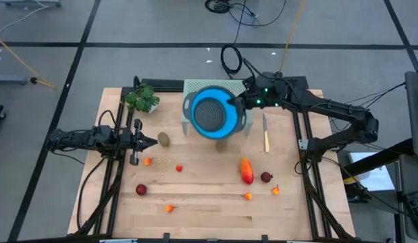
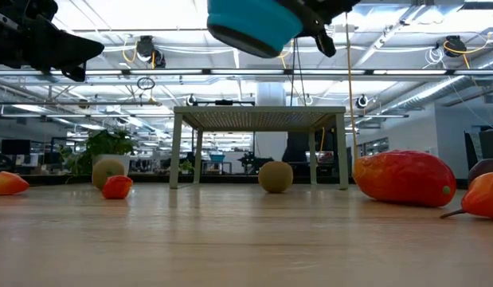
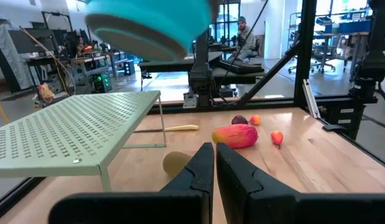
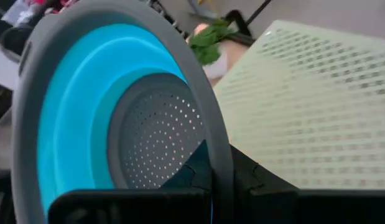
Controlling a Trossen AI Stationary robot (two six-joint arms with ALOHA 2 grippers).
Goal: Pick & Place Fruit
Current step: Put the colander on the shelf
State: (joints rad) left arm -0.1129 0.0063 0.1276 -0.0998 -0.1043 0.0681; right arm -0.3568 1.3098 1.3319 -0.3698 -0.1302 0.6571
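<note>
Tabletop (image 1: 209,209) of pale wood planks carries a perforated green rack (image 1: 195,91) at its far edge. Above it the right gripper (image 1: 240,102) pinches the rim of a round blue colander (image 1: 213,113), held aloft. Left gripper (image 1: 152,141) hovers closed, empty, near the left edge. Fruit (image 1: 246,171) lies scattered across the near half; one kiwi (image 1: 164,139) sits just beside the left fingertips.

A large open lab or workshop: exposed ceiling pipes (image 2: 230,72) and strip lights overhead, workbenches (image 3: 55,62) crowded with equipment, monitors (image 2: 15,147), loose cables (image 1: 249,10) on the grey floor, a seated person (image 3: 245,37) far off.
</note>
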